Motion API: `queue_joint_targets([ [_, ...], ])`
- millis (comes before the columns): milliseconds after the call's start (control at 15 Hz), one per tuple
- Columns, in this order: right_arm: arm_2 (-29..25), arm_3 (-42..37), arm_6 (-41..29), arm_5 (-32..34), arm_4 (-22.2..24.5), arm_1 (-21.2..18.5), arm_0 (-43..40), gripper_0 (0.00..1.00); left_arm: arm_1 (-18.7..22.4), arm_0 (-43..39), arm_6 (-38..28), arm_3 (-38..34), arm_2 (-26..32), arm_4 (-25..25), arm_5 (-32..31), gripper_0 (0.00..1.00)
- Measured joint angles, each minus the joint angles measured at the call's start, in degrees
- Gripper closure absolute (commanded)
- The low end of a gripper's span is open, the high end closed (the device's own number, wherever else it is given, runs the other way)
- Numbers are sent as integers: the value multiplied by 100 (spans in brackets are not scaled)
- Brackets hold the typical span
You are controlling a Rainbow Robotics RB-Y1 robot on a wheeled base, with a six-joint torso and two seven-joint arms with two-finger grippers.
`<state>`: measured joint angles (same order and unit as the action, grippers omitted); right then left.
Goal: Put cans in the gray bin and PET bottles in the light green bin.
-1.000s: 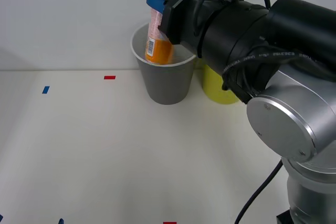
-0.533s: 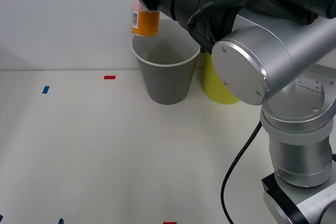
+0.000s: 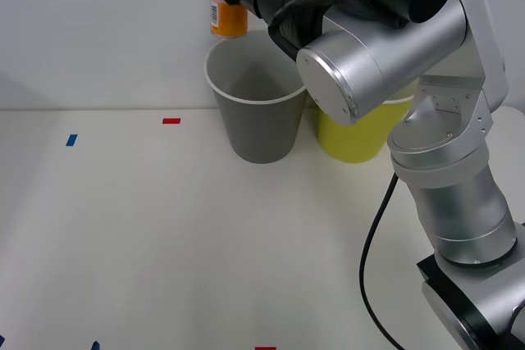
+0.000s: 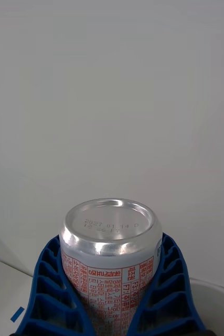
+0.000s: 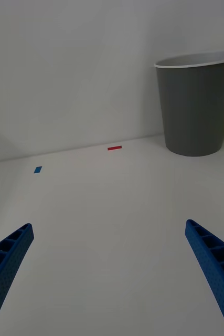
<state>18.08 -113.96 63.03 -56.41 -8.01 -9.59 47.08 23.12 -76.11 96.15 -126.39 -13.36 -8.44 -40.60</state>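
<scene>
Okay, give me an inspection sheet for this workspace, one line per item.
Surface: white table with red tape marks and a blue tape mark.
Job's things: can held above the gray bin; light green bin right beside it.
Clutter: nothing seen.
Grippers: right claw shut on the can, high at the back of the table over the gray bin's rim; left claw open, low over the table's near side.
Cables: black cable hanging by the right arm.
Surroundings: plain white wall behind the bins.
</scene>
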Motion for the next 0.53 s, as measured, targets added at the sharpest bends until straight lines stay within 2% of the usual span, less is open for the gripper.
queue_joint_targets([
  [400,117,378,32,767,216,-363,-31,100,0,0,0,0,0,0,0,0],
  [533,186,403,31,854,431,-412,-92,100,0,0,0,0,0,0,0,0],
])
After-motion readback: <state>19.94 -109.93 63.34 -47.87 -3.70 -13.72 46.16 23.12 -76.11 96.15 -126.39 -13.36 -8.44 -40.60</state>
